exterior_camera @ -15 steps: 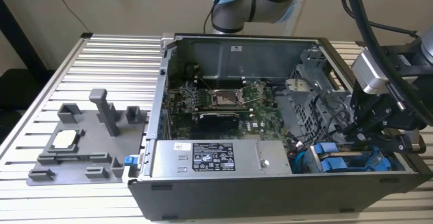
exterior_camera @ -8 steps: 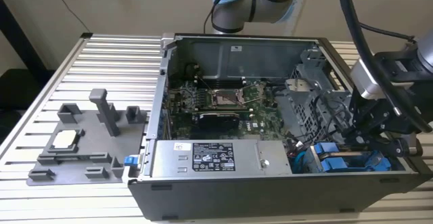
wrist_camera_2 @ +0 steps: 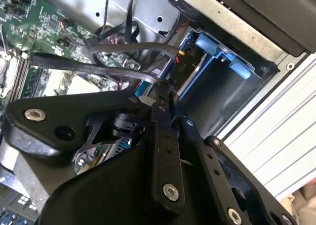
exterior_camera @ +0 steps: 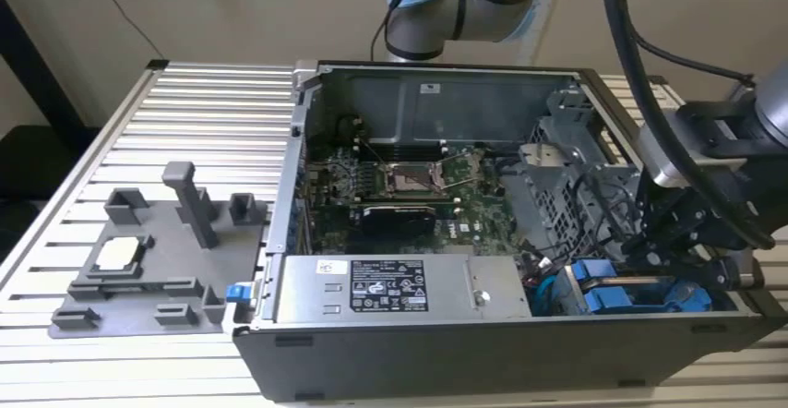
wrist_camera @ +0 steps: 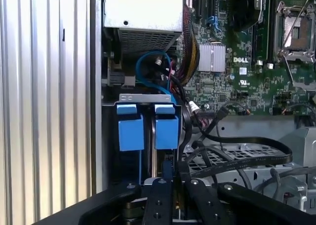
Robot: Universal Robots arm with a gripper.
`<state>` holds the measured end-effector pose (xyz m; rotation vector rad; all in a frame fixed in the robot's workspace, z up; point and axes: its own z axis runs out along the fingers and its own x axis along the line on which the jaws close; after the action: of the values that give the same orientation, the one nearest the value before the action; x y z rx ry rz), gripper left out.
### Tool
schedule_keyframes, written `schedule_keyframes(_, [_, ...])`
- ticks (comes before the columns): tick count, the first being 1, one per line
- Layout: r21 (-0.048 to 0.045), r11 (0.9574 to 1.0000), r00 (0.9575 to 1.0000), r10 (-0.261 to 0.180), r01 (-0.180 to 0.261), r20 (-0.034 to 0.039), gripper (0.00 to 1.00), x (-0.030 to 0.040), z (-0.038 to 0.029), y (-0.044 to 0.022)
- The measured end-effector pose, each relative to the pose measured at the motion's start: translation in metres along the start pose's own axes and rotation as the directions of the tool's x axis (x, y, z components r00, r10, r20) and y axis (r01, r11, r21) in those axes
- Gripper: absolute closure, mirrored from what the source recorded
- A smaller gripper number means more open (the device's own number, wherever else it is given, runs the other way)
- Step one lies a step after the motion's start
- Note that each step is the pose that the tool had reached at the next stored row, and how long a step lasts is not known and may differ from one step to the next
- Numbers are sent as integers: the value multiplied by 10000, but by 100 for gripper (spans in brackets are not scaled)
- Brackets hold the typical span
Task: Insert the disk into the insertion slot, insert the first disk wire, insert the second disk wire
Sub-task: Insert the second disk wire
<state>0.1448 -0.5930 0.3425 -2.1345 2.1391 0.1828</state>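
The gripper [wrist_camera: 170, 195] hangs directly above the cage [wrist_camera: 146, 97], where 2 blue handles [wrist_camera: 130, 126] sit side by side. Jaws stand narrow, pinched on a black wire [wrist_camera_2: 98, 69] just beside the handles.

place: robotics lab or test workshop
bench: slatted aluminium table [exterior_camera: 185, 103]
workpiece: opened computer case [exterior_camera: 493, 334]
fixture: grey jig plate [exterior_camera: 148, 270]

Table [exterior_camera: 185, 103]: ribbed metal, dull sheen
Computer case [exterior_camera: 369, 353]: matt dark-grey sheet metal
Drive handles [wrist_camera: 148, 128]: smooth bright-blue plastic
Pincer [wrist_camera_2: 165, 136]: matt black metal
Cables [wrist_camera: 237, 158]: black, slightly glossy
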Motion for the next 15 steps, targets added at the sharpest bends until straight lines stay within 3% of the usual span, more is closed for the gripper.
schedule_keyframes(4, [42, 9997, 9997, 256, -256, 2, 84, 3, 19, 0])
schedule_keyframes(15, [50, 9995, 9995, 304, -304, 10, 84, 6, 35, 0])
